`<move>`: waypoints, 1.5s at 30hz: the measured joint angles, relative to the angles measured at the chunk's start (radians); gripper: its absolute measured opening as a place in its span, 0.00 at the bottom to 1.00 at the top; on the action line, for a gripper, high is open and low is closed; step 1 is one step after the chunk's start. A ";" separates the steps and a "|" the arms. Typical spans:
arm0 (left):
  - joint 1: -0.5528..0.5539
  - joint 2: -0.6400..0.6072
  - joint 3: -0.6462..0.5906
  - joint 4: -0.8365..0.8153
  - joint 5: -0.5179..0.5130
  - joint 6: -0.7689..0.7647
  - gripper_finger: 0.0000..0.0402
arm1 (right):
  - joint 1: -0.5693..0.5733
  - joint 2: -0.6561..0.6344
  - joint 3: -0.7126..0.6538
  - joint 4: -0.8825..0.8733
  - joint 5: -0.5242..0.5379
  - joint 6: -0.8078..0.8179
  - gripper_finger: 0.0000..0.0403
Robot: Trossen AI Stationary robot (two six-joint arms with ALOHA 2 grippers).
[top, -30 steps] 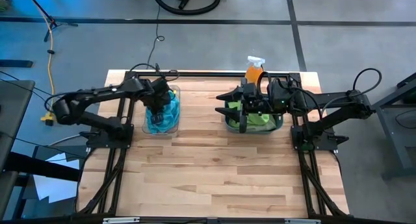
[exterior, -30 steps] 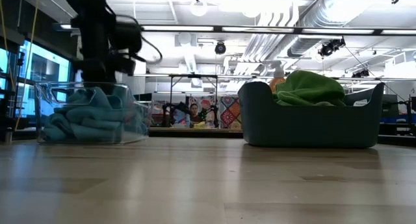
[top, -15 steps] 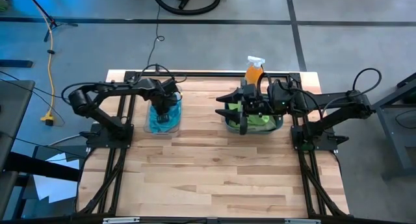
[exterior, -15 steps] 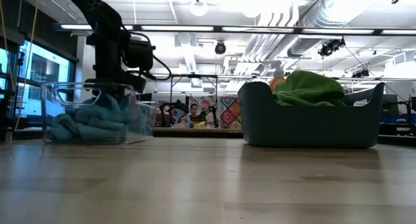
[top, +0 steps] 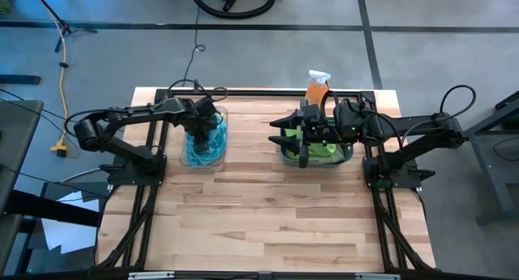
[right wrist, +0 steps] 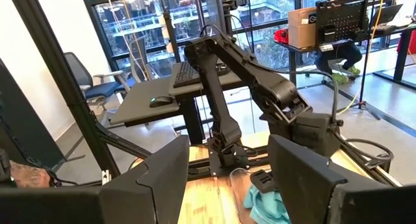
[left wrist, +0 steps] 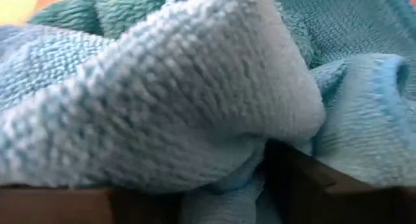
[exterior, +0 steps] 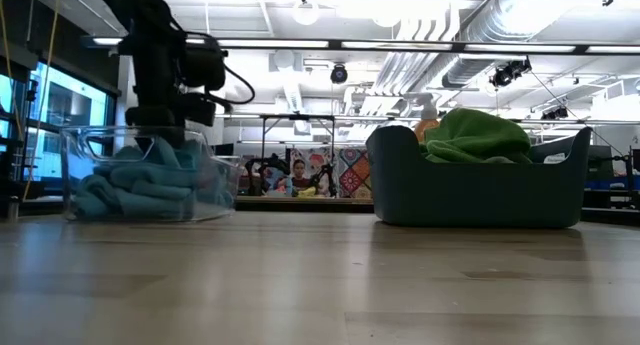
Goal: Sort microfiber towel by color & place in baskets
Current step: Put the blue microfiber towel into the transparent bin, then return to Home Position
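A small clear basket [top: 203, 150] at the table's far left holds a heap of blue microfiber towels [exterior: 140, 180]. My left gripper [top: 201, 126] reaches down into it from above, open, with its fingers among the towels. At the far right a dark teal-grey basket [exterior: 480, 200] holds green towels [exterior: 480, 135] that bulge above its rim. My right gripper [top: 293, 140] hovers over this basket's left part, open, with nothing between its fingers [right wrist: 305, 178]. My left gripper comes at the blue towels from above, pointing down into the clear basket. A thick fold of towel [left wrist: 195, 100] bulges between its spread fingers [left wrist: 312, 185] and lies against them. The towel rests on the heap in the basket and is not lifted.
An orange spray bottle [top: 316, 87] stands at the far edge behind the teal-grey basket. Black frame rails run along the table's far edge and both sides. The bare wooden tabletop [top: 268, 215] stretches toward the near edge.
My left gripper has dipped deeper into the clear basket, onto the blue towels. Its arm has swung about while the gripper stayed over the basket.
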 joint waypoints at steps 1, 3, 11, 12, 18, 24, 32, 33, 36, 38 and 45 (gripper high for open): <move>0.000 -0.012 0.000 -0.013 0.002 -0.009 0.47 | 0.000 0.000 0.000 0.000 0.000 0.000 0.52; -0.001 -0.037 0.000 -0.043 0.006 -0.033 0.52 | 0.000 0.000 0.000 0.000 0.000 0.000 0.52; 0.000 -0.161 0.001 -0.131 0.010 -0.086 0.57 | 0.000 0.000 0.000 0.000 0.000 -0.012 0.52; 0.000 -0.178 0.002 -0.132 0.011 -0.093 0.57 | 0.000 0.000 0.000 0.000 0.000 -0.014 0.52; 0.000 -0.260 0.004 -0.143 0.040 -0.138 0.57 | 0.000 0.000 0.000 0.000 0.000 -0.019 0.52; 0.000 -0.319 0.004 -0.148 0.041 -0.155 0.57 | 0.000 0.000 0.000 0.000 0.000 -0.019 0.52; 0.000 -0.403 0.006 -0.104 0.060 -0.137 0.57 | 0.000 0.000 0.000 -0.004 0.000 -0.027 0.52; 0.000 -0.413 0.006 -0.087 0.070 -0.142 0.57 | 0.000 0.000 0.000 -0.004 0.000 -0.035 0.52; 0.000 -0.439 0.013 -0.053 0.084 -0.164 0.57 | 0.000 0.000 0.000 -0.005 0.000 -0.042 0.52; 0.000 -0.447 0.037 -0.053 0.084 -0.164 0.57 | 0.000 0.000 0.000 -0.005 0.000 -0.041 0.52; 0.000 -0.452 0.183 -0.008 0.171 -0.193 0.57 | 0.000 0.000 0.000 -0.005 0.000 -0.045 0.52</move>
